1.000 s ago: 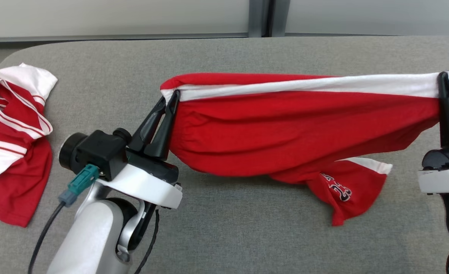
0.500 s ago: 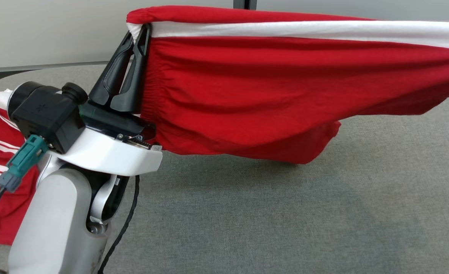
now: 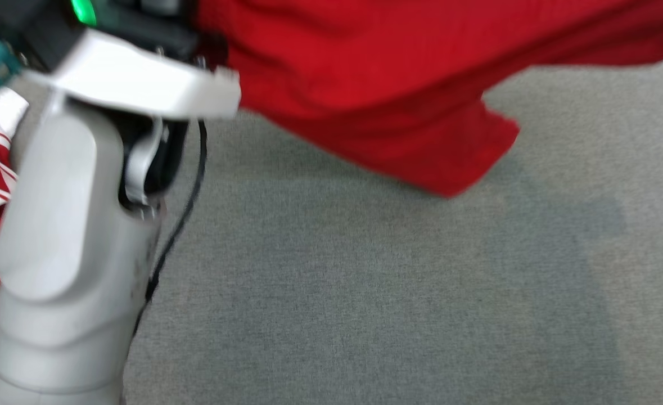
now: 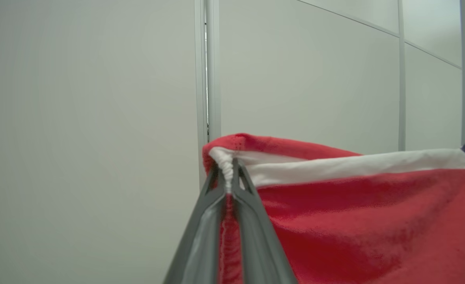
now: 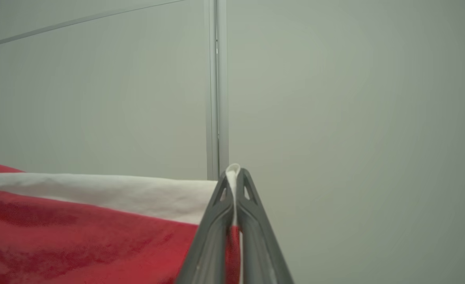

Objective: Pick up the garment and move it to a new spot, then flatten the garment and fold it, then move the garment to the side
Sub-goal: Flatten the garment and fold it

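Left gripper (image 4: pixel 228 175) and right gripper (image 5: pixel 234 175) each pinch one end of the garment (image 3: pixel 393 84) at its white band. A second ago its lower part lay on the desk (image 3: pixel 365 292). Now it hangs stretched above, ready for carrying to the new spot.

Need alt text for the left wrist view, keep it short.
The left gripper is shut on the bunched corner of a red garment, whose white band runs off to the right of the view. Behind it stands a pale panelled wall with a vertical seam.
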Robot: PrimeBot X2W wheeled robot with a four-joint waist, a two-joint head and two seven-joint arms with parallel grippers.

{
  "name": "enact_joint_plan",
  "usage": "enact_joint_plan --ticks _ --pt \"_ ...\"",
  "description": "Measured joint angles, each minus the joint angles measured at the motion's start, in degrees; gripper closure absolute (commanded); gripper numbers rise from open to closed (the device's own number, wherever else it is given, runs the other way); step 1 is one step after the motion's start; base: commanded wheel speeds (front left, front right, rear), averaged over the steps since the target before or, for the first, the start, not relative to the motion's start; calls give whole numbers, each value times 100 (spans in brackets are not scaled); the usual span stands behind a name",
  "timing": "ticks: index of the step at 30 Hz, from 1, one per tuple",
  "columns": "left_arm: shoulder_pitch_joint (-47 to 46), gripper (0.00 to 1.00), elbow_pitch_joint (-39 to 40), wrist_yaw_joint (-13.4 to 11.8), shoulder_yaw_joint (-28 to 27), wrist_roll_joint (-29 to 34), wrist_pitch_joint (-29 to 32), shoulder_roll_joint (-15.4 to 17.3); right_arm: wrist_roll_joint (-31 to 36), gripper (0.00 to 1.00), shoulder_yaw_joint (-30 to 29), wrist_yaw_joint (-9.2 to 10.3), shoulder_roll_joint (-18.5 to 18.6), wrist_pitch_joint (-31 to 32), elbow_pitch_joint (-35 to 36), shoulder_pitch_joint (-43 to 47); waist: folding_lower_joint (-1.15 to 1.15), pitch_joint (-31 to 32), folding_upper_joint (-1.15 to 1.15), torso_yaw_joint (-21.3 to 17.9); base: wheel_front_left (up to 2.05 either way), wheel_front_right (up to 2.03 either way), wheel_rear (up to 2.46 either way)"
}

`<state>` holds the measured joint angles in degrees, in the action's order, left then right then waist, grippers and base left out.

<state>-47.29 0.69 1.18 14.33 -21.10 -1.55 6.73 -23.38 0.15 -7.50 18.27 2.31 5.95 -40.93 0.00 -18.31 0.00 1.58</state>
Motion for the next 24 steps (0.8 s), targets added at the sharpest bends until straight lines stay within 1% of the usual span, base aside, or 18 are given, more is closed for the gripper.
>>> enact_joint_plan --ticks 5,7,8,11,13,16,19,24 --pt "-1269 100 -969 111 -35 -3 -460 -159 -93 100 442 1 135 -76 -753 -1552 0 -480 0 20 0 0 0" --pt "-1751 100 -1501 194 -32 -3 -704 -199 -148 100 612 1 100 -165 -1172 -2165 0 -650 0 17 0 0 0" --pt "-1751 100 -1501 194 -32 -3 -704 -199 -148 100 612 1 100 -165 -1172 -2165 0 -650 0 17 0 0 0" --pt "-2202 100 -2347 238 -3 35 -1016 -223 -180 100 947 1 -111 -341 -1929 -2841 0 -826 0 -35 0 0 0" --pt "-2362 100 -2945 272 -12 -25 -1161 -274 -196 100 1195 1 -287 -492 -2459 -3090 0 -882 0 -93 0 0 0" --pt "-2508 100 -3791 278 -30 -79 -1283 -325 -330 100 1415 1 -521 -793 -3183 -3182 0 -925 0 -171 0 0 0" --pt "-2460 100 -4547 305 -2 -180 -1335 -374 -443 100 1770 1 -686 -1059 -3808 -2954 0 -962 0 -220 0 0 0" --pt "-1901 100 -5174 332 -42 -366 -1344 -382 -869 100 2307 1 -985 -1451 -4646 -2263 0 -1050 0 -302 0 0 0"
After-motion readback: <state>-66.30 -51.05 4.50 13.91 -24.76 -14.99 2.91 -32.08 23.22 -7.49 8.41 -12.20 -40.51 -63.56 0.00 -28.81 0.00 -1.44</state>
